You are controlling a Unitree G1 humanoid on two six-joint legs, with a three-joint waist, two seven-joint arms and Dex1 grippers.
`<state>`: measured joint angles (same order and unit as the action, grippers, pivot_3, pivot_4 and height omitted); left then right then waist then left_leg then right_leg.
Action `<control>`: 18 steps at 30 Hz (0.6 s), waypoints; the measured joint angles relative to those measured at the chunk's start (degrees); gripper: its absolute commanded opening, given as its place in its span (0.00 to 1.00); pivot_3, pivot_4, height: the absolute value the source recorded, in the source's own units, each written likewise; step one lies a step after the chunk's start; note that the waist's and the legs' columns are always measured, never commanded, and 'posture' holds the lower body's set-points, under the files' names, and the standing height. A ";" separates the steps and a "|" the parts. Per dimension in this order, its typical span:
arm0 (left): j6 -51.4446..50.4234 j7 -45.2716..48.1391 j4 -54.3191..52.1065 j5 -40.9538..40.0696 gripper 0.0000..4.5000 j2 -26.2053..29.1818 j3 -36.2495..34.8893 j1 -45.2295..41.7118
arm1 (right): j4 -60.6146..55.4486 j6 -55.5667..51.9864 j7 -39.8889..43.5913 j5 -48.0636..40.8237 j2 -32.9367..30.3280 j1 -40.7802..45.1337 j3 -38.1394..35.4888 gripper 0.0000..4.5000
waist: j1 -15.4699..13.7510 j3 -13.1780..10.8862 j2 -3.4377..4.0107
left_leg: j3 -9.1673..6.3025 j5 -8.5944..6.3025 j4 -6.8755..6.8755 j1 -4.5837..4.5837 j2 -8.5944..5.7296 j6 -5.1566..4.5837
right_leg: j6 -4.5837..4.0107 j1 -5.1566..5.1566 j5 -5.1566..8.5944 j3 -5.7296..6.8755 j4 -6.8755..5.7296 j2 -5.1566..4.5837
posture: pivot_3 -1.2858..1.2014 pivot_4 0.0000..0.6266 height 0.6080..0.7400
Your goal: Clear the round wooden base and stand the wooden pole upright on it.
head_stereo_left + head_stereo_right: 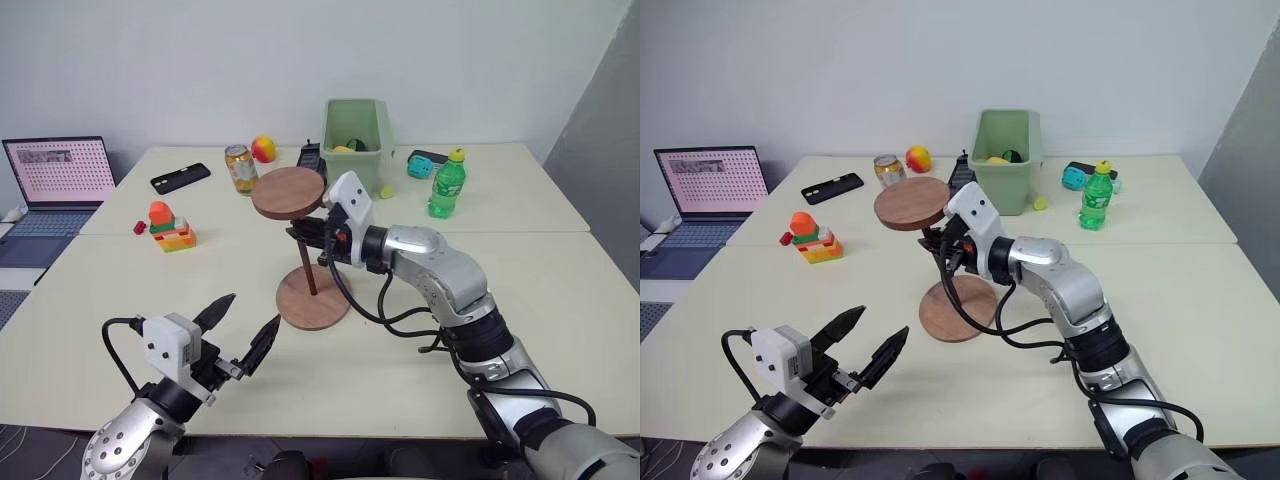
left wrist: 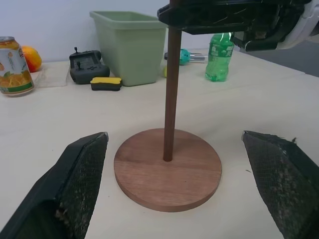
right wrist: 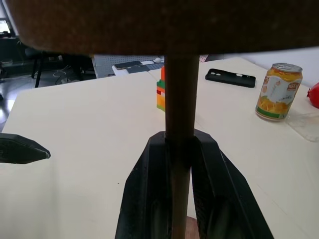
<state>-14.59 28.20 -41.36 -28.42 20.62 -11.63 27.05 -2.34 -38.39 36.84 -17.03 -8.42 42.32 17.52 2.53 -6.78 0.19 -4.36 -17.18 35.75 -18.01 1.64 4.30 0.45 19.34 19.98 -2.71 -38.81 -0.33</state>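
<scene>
The round wooden base (image 1: 325,305) lies flat near the middle of the table. The wooden pole (image 1: 309,268) stands upright with its lower end at the base's centre and its reddish-brown disc (image 1: 288,191) on top. My right gripper (image 1: 305,236) is shut on the rod just below that disc; in the right wrist view the rod (image 3: 180,99) runs between its fingers (image 3: 147,194). Toward the front left of the base, my left gripper (image 1: 250,312) is open and empty and points at the base (image 2: 167,172) without touching it.
A green bin (image 1: 357,135), a drink can (image 1: 240,168), a round fruit (image 1: 263,148), a green bottle (image 1: 446,185) and a black phone (image 1: 180,177) stand on the far half of the table. Toy blocks (image 1: 170,228) sit at mid left. A laptop (image 1: 55,180) is at the far left.
</scene>
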 measured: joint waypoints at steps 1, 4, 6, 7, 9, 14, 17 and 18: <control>0.00 0.02 0.01 0.00 1.00 0.00 0.00 -0.19 | -0.57 -0.20 0.26 -0.05 -0.12 0.00 0.00 0.20 | 0.02 -0.11 -0.04 | 0.00 -0.01 -0.03 -0.08 0.00 0.01 | 0.00 0.10 0.02 0.01 0.00 0.01 | 0.52 0.24 1.00; 0.27 0.11 0.08 0.01 1.00 0.28 -0.03 -1.11 | 0.52 -9.00 0.56 -0.05 -2.13 -2.60 2.13 0.35 | -0.09 -0.69 -0.57 | -0.12 0.03 0.00 -0.81 0.08 0.04 | 0.40 0.89 -0.24 0.22 -0.09 0.11 | 0.52 0.24 1.00; 0.20 0.24 1.23 0.01 1.00 0.32 0.09 -1.17 | 2.29 -13.68 0.78 -0.24 -3.25 -5.18 3.51 0.45 | -0.37 -1.56 -1.03 | -0.21 0.33 0.42 -2.57 0.10 0.42 | 0.20 2.19 -0.89 0.23 -0.23 0.23 | 0.52 0.24 1.00; 0.13 0.26 1.85 0.02 1.00 0.54 0.05 -1.33 | 2.31 -15.03 1.10 -0.42 -4.28 -5.19 3.60 0.50 | -0.44 -1.73 -0.80 | -0.19 0.46 0.60 -3.45 0.06 0.45 | 0.25 3.03 -1.11 0.19 -0.27 0.22 | 0.52 0.24 1.00; 0.14 0.76 2.24 0.00 1.00 0.77 0.02 -2.87 | 0.23 -16.50 2.21 -1.23 -6.43 -3.06 2.56 0.59 | -0.35 -1.88 -0.64 | -0.14 0.42 0.90 -4.44 0.11 0.38 | 0.29 3.77 -1.13 0.29 -0.18 0.20 | 0.52 0.24 1.00; 0.16 1.76 4.03 -0.10 1.00 1.90 -0.02 -5.49 | -2.14 -16.75 4.24 -1.29 -10.62 -1.54 1.77 0.88 | -0.68 -2.11 -0.77 | -0.19 0.29 0.91 -4.78 0.11 0.16 | 0.29 3.98 -1.12 0.42 -0.08 0.07 | 0.52 0.24 1.00; -1.28 4.45 6.08 -2.11 1.00 5.69 -1.41 -7.42 | -3.70 -17.46 7.05 -1.77 -16.23 -3.31 1.84 0.99 | -1.06 -2.61 -0.84 | -0.30 0.17 1.18 -4.78 0.01 -0.10 | 0.31 3.89 -1.15 0.52 -0.22 0.02 | 0.52 0.24 1.00; -3.18 6.35 7.19 -4.11 1.00 8.86 -2.94 -8.49 | -4.56 -17.72 8.36 -2.14 -18.82 -3.50 1.78 0.99 | -1.10 -2.78 -0.85 | -0.32 0.20 1.20 -4.79 0.01 -0.18 | 0.34 3.89 -1.22 0.54 -0.24 0.03 | 0.52 0.24 1.00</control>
<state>-17.76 34.55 -34.17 -32.53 29.47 -14.56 18.56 -6.90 -56.11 45.21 -19.17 -27.24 38.82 19.30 1.43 -9.56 -0.66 -4.68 -16.98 36.95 -22.79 1.65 4.12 0.78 23.22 18.76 -2.17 -39.05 -0.30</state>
